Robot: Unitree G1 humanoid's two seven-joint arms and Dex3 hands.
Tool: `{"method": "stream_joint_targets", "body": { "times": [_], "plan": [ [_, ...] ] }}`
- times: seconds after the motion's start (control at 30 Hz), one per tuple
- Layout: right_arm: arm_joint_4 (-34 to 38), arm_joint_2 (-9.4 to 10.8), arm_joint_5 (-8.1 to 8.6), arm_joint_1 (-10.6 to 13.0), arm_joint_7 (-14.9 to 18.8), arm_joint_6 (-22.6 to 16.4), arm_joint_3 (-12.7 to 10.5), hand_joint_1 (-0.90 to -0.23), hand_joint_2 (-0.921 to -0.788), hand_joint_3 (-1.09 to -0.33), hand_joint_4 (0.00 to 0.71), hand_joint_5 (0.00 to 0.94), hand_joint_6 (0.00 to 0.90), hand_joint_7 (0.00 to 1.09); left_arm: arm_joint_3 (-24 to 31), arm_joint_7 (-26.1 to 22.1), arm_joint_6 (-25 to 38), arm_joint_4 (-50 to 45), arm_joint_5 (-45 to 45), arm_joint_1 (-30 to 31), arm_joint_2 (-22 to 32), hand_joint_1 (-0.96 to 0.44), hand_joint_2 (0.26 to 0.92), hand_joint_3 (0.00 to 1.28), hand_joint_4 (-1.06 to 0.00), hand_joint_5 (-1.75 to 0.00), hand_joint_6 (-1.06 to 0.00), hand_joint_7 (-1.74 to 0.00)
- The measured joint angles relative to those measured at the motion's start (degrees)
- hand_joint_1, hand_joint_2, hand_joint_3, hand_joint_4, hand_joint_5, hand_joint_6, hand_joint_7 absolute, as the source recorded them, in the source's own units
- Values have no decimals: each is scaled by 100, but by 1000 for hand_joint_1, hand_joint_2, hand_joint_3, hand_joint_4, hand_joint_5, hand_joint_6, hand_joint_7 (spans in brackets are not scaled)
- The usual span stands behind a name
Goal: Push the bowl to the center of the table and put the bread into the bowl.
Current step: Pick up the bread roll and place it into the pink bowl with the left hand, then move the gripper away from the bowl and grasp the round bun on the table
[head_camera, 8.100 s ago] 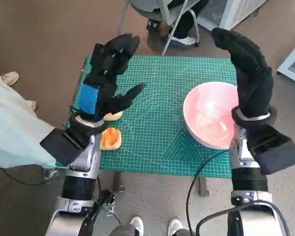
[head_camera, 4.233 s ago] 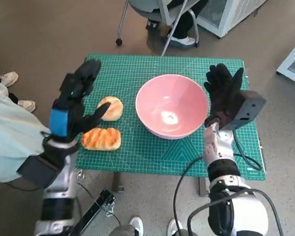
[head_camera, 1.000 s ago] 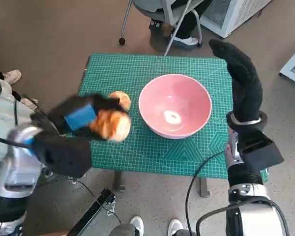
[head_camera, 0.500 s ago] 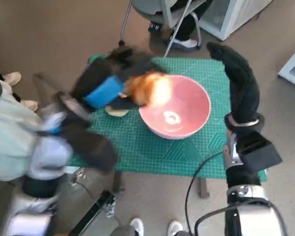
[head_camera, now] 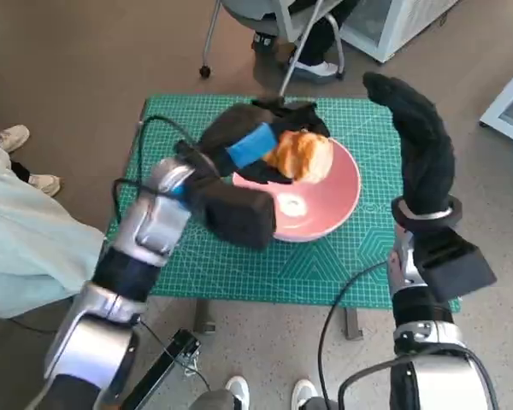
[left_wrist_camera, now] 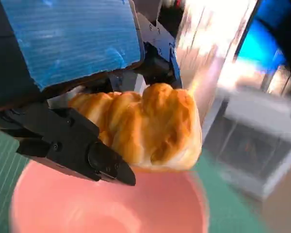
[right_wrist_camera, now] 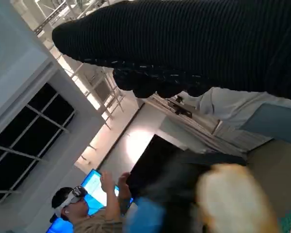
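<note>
**Left robot hand holds bread over bowl**

Left robot hand (head_camera: pixel 261 149) grips the bread (head_camera: pixel 302 155), fingers wrapped around it. In the head view the bread hangs above the bowl (head_camera: pixel 329 213), over the rim nearest that hand, not touching the bowl floor. In the left wrist view the bread (left_wrist_camera: pixel 145 127) is clamped between the blue-taped back of the left robot hand (left_wrist_camera: pixel 82 97) and a black finger (left_wrist_camera: pixel 72 145) under it; the pink bowl (left_wrist_camera: pixel 111 204) lies directly below the loaf, clear of it. About half the loaf sticks out past the fingers.

Right robot hand (head_camera: pixel 415 141) is raised beside the bowl, on the side away from the left robot hand, well above the counter (head_camera: pixel 239 256). It holds nothing; the glove is stretched out flat and upright, not touching bowl or bread. The right wrist view shows the glove (right_wrist_camera: pixel 194 43) as a dark band, with the bread (right_wrist_camera: pixel 233 199) blurred beyond it and a person (right_wrist_camera: pixel 82 208) far off.

Bowl sits on the green mat near the middle of the counter, between the two robot hands. Left forearm (head_camera: pixel 154 222) crosses over the mat toward the bowl. A chair (head_camera: pixel 274 26) and a person's feet (head_camera: pixel 321 68) show beyond the counter, past both robot hands.
</note>
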Motion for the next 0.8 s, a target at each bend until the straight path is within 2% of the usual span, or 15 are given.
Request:
{"method": "stream_joint_targets", "body": {
  "times": [0.17,0.4,0.5,0.67,0.8],
  "plan": [
    [-75,-7,7,69,10,-1,-19,-569,-921,-735,319,0,37,825,-35,-598,102,250,-73,-69,32,-163,836,97,-75,-45,-51,-458],
    [-78,-69,6,78,17,-11,-64,-561,-921,-736,316,0,36,816,138,-828,-45,468,-394,-102,90,-243,843,52,-11,-4,-31,-389],
    [-72,-92,-8,79,3,-23,-91,-559,-921,-737,316,0,36,815,292,-886,-167,618,-597,-133,146,-231,852,32,-6,-2,-61,-331],
    [-51,-105,-43,78,-56,-64,-127,-559,-921,-738,316,0,36,815,508,-871,-327,779,-714,-222,353,-170,870,8,-42,-4,-196,-148],
    [-18,-104,-50,78,-101,-81,-134,-561,-921,-737,316,0,37,814,621,-727,-368,829,-697,-312,595,-136,872,3,-71,-4,-258,-83]
  ]
}}
